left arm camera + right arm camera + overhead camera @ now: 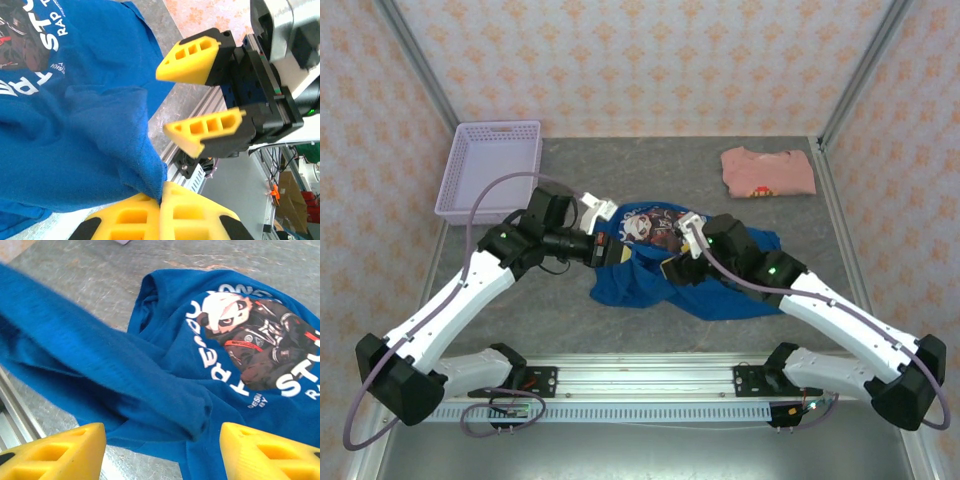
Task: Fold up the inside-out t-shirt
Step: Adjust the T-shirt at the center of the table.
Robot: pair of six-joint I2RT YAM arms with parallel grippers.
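- One royal-blue t-shirt [720, 290] lies bunched at the centre of the table [570, 320]. Its printed graphic [250, 335] faces up, and the near side is drawn up into a ridge toward 6 o'clock.
- Left gripper [161, 197]: fingers pressed together on a peak of blue cloth, which falls away from the pinch in a taut fan.
- Right gripper [162, 450]: fingers spread wide to either side of the raised fold, nothing caught between them.
- Step in hand, as I judge it: taking a second hold on the lifted edge so both arms can spread the shirt flat.
- To do it well, the right claw should settle on the ridge a little apart from the left pinch. It should take the edge rather than the whole roll, and close fully before any pull.
- The left should hold steady without tugging, or the fold may slip out of reach.
- Left wrist view: shows the two claws near each other, the right one at 1 o'clock of the pinch and clear of the cloth.
- Top view: both wrists crowd over the shirt, so jaw state cannot be read there.
- Right wrist view: the graphic sits at 1 o'clock of the ridge, and how thick the fold is shows plainly.
- Top view gives the layout:
  - a salmon-pink folded shirt [768, 172] at 1 o'clock of the blue one, well apart;
  - a lavender basket [498, 127] at 10 o'clock.
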